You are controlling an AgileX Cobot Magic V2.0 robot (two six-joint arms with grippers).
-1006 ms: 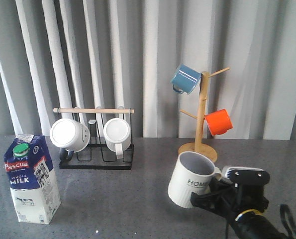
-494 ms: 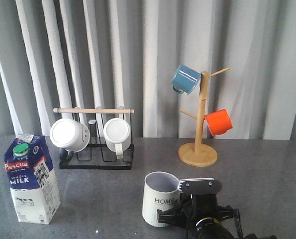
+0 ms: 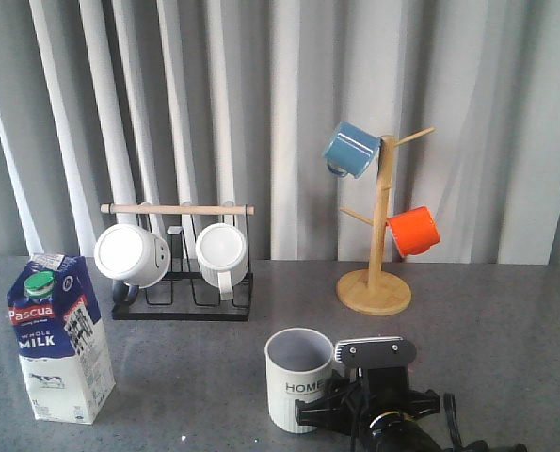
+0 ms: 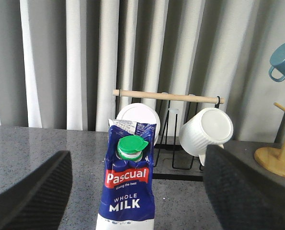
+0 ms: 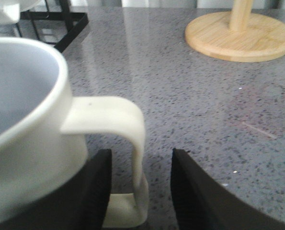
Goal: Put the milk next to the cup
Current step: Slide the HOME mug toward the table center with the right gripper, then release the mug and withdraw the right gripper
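Observation:
The milk (image 3: pixel 61 339) is a blue-and-white carton with a green cap, standing upright at the table's front left. In the left wrist view it (image 4: pixel 130 189) stands between the wide-open fingers of my left gripper (image 4: pixel 137 158), touching neither. The cup (image 3: pixel 298 379), off-white and ribbed with "HOME" lettering, stands on the table at front centre. My right gripper (image 3: pixel 328 409) is at its right side. In the right wrist view the cup's squared handle (image 5: pixel 128 143) sits between the jaws of my right gripper (image 5: pixel 141 154), with a gap on each side.
A black wire rack (image 3: pixel 184 287) with a wooden bar holds two white mugs at the back left. A wooden mug tree (image 3: pixel 381 235) with a blue mug (image 3: pixel 350 149) and an orange mug (image 3: pixel 414 231) stands at the back right. Curtains hang behind.
My right gripper has carried the cup leftward and down onto the table at front centre. The milk and the left arm have not moved.

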